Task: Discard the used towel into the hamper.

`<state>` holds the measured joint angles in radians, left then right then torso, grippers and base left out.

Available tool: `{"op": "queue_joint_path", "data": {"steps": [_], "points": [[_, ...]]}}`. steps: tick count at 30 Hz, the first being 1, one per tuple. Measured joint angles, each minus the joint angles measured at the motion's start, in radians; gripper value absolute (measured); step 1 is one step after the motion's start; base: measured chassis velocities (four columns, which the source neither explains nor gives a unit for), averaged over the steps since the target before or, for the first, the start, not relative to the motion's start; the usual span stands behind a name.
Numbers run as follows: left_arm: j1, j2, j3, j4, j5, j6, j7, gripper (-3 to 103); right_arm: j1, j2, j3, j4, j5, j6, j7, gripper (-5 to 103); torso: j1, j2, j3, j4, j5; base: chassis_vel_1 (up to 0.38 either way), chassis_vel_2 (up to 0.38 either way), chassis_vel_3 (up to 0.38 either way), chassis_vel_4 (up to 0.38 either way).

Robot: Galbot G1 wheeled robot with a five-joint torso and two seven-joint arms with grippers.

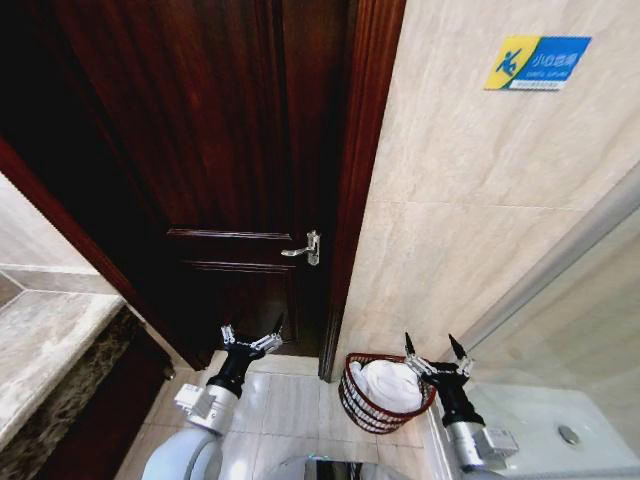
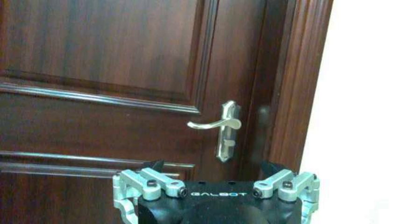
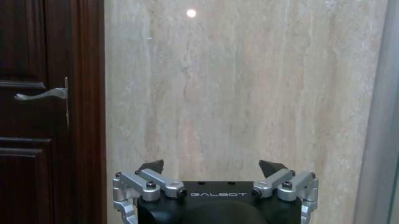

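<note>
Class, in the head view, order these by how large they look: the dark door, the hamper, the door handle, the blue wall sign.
1. dark door
2. hamper and blue wall sign look close in size; unsure which is larger
3. door handle

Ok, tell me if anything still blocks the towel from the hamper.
Nothing visible does: the white towel already lies inside the hamper on the floor by the door frame. The right hand is open just beside its rim, holding nothing; the left hand is open near the door.
</note>
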<state>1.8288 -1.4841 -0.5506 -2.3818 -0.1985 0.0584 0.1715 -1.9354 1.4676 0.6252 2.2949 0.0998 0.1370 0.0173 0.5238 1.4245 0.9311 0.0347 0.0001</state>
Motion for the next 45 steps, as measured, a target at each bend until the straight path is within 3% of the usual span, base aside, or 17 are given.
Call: {"op": "queue_joint_path", "data": {"steps": [45], "points": [[0.000,0.000,0.000,0.000,0.000,0.000,0.000,100,0.000,0.000,0.000,0.000,0.000,0.000,0.000,100,0.000,0.000,0.000,-0.0002,-0.0001,0.028,-0.031,-0.030,0.030]]}}
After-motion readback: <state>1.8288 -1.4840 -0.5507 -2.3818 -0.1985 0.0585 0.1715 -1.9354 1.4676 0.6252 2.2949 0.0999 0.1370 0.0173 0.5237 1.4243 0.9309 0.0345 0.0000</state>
